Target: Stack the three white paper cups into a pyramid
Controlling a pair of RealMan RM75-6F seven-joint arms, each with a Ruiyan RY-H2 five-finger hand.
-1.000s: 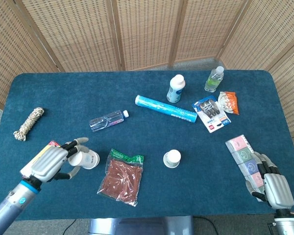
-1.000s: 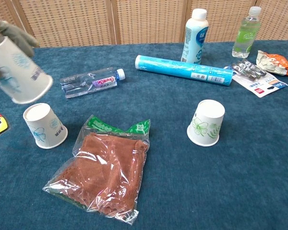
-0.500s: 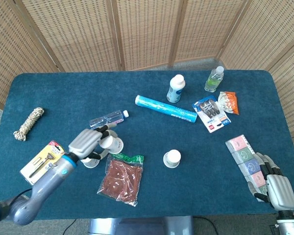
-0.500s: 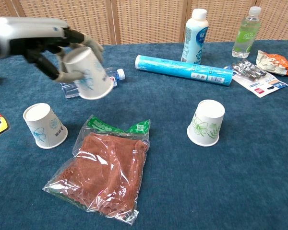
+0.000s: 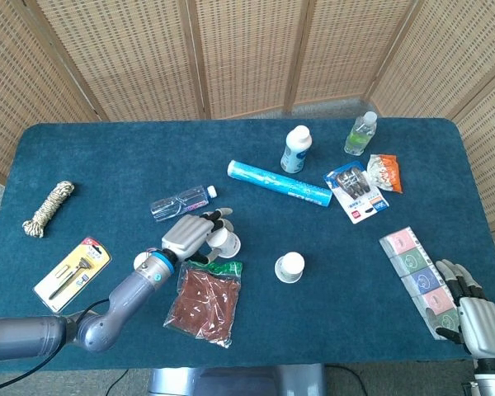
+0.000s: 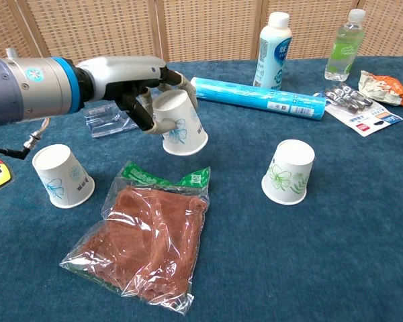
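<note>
On the blue surface (image 5: 82, 157), far left, lies a coil of rope (image 5: 48, 208). Nearer the front edge is a carded tool pack (image 5: 73, 268).

One cup (image 6: 62, 176) stands upside down at the left of the chest view, apart from everything else; in the head view the left arm hides it.

The left hand (image 6: 131, 80) reaches in over the surface. Its fingers (image 6: 169, 82) are clamped on a second cup (image 6: 180, 124), which is held tilted, mouth down, clear of the surface, just above the top edge of a clear bag (image 6: 150, 241) of brown material. In the head view the same hand (image 5: 191, 235) and cup (image 5: 228, 242) sit between the bag (image 5: 205, 297) and a flattened clear bottle (image 5: 178, 203).

The third cup (image 6: 289, 172) stands upside down right of centre, well apart from the other two.

Behind it a blue tube (image 6: 258, 96) lies on its side. A white bottle (image 6: 273, 51) and a green-labelled bottle (image 6: 344, 45) stand upright near the far edge. A battery pack (image 5: 358, 193) lies just beside an orange snack packet (image 5: 386, 172).

At the right edge is a box of pastel packets (image 5: 414, 270). The right hand (image 5: 472, 315) rests at the front right corner, fingers apart, holding nothing.
</note>
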